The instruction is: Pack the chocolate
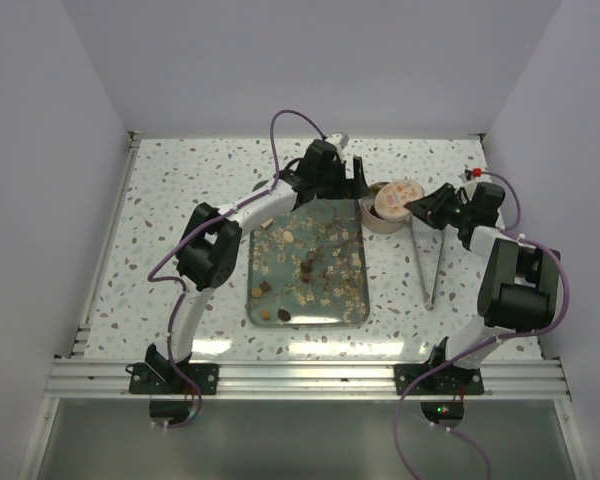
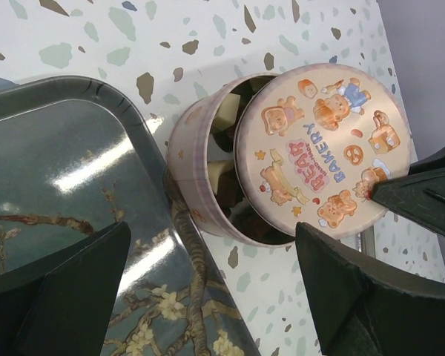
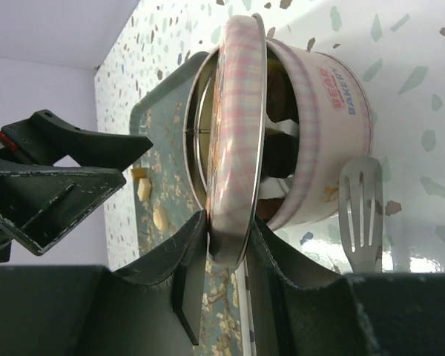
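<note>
Top view: we see most of the chocolate scattered over the tray in the middle of the tabletop, among the pale blossoms printed on it. The tin sits just past the tray's far right corner, with its lid askew on top. The left tool hangs over the tray's far edge, right next to the tin. The right tool is at the lid's right side. A pair of tongs lies on the tabletop right of the tray.

Left wrist view: we're looking down between the left tool's fingers, which are spread wide with nothing between them. The lid is off-centre, so a crescent of the tin is uncovered. We can make out cream and dark pieces inside. The tin is just beside the tray's corner.

Right wrist view: the right tool's fingers are pinching the lid's rim. The tongs' slotted head rests close against the tin wall. A couple of cream pieces lie on the tray behind the lid.
</note>
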